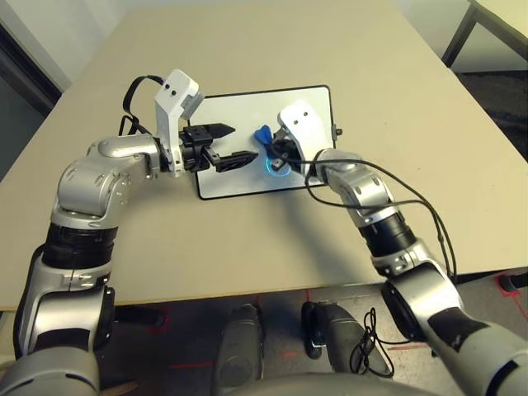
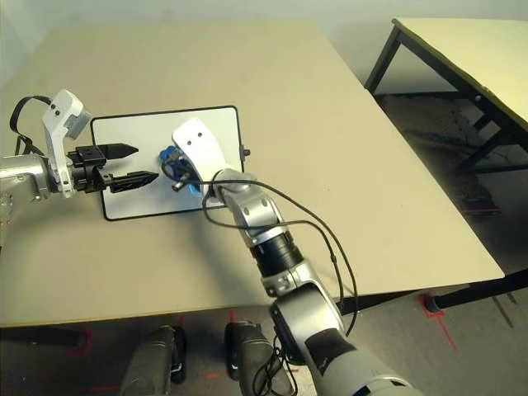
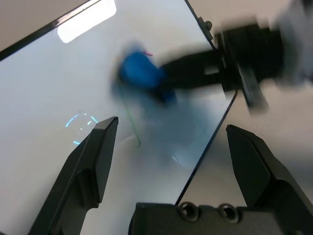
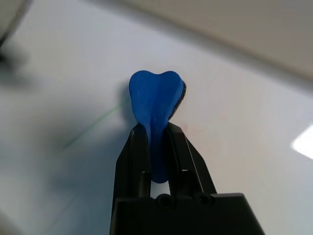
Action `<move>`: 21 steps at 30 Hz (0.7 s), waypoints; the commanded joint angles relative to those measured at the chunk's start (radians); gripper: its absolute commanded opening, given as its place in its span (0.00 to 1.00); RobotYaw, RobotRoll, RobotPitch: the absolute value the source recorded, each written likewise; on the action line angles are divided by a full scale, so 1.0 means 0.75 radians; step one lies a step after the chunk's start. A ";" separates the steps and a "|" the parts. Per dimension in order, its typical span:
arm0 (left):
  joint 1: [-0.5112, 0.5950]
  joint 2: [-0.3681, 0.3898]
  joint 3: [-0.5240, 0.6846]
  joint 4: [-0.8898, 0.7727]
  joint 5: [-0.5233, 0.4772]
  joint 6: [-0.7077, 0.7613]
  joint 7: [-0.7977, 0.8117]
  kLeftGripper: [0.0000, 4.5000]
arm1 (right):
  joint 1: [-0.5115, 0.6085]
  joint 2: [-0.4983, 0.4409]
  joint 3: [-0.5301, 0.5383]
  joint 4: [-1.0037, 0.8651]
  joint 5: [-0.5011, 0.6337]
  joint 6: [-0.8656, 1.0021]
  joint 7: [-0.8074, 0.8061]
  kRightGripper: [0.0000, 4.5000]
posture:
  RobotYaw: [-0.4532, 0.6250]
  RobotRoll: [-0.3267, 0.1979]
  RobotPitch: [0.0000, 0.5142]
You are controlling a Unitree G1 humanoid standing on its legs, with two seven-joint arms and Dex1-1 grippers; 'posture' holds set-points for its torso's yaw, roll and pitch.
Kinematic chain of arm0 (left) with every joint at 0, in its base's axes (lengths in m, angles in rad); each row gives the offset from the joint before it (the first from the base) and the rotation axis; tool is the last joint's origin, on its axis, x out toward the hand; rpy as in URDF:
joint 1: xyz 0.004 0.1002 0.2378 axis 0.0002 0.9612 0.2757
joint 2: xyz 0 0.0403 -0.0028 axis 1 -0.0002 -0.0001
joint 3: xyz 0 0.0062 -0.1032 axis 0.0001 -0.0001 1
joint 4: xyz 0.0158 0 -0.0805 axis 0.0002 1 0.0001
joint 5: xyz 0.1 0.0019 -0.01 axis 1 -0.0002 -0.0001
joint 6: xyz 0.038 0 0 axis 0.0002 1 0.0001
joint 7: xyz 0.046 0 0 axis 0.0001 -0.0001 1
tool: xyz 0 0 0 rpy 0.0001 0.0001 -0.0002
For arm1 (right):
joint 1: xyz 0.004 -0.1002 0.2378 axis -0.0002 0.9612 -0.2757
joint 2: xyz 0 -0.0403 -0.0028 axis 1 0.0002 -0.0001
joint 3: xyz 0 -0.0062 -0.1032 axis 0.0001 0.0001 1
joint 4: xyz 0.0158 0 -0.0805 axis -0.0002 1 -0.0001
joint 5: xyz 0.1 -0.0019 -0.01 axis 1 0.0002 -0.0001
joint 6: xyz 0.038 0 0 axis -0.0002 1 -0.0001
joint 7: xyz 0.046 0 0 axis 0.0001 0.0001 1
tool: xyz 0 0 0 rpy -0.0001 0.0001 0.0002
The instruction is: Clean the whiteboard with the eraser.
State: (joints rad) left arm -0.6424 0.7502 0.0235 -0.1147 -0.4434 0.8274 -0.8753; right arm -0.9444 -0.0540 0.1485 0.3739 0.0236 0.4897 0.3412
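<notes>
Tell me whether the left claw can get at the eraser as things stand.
Probably not freely: the eraser is clamped in the right claw over the whiteboard. The open left claw hovers close by, with nothing between them.

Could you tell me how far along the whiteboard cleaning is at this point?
Done: the right hand has picked up the eraser and is shut on its narrow middle. In hand: it holds the eraser over the whiteboard, while the left hand is open above the board. Left: a thin green line remains unwiped.
</notes>
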 commanded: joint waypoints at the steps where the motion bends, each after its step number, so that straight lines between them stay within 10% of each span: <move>1: 0.006 0.002 -0.012 -0.012 -0.006 0.013 -0.001 1.00 | -0.030 -0.006 -0.043 0.114 -0.004 -0.056 -0.032 0.07 | 0.52 0.62 0.32; 14: 0.012 0.000 -0.010 -0.018 -0.010 0.017 0.001 1.00 | 0.181 0.025 0.128 -0.150 -0.020 0.119 0.078 0.07 | 0.52 0.62 0.33; 21: 0.016 0.000 -0.008 -0.024 -0.012 0.023 0.003 1.00 | 0.047 0.010 -0.001 -0.013 -0.013 0.018 -0.020 0.07 | 0.52 0.62 0.33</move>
State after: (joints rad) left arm -0.6422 0.7484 0.0233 -0.1165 -0.4449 0.8332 -0.8742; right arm -0.8881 -0.0375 0.1940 0.3169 0.0214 0.5210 0.3695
